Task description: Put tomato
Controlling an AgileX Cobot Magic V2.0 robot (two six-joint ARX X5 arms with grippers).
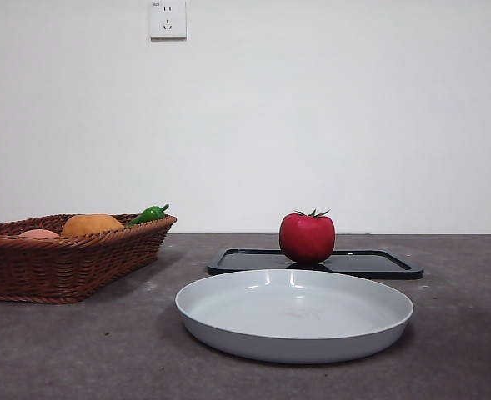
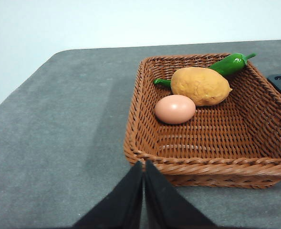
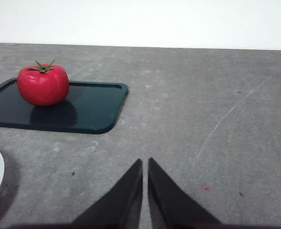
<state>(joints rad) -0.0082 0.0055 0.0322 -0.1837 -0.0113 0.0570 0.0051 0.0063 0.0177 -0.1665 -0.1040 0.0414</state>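
The glossy red tomato (image 1: 307, 237) with a green stem star stands upright on a dark flat tray (image 1: 370, 263), behind a wide pale grey plate (image 1: 228, 321). In the right wrist view the tomato (image 3: 43, 84) sits on the tray (image 3: 90, 107). My right gripper (image 3: 145, 164) is shut and empty over bare table, well away from the tomato. My left gripper (image 2: 143, 166) is shut and empty, just outside the near rim of the wicker basket (image 2: 145, 143). Neither gripper shows in the front view.
The wicker basket (image 1: 70, 258) at the left holds a rounded orange fruit (image 2: 200, 85), a pale egg (image 2: 175, 109) and a small green pepper (image 2: 232, 63). A wall socket (image 1: 167, 18) is on the white wall behind. The table is dark grey.
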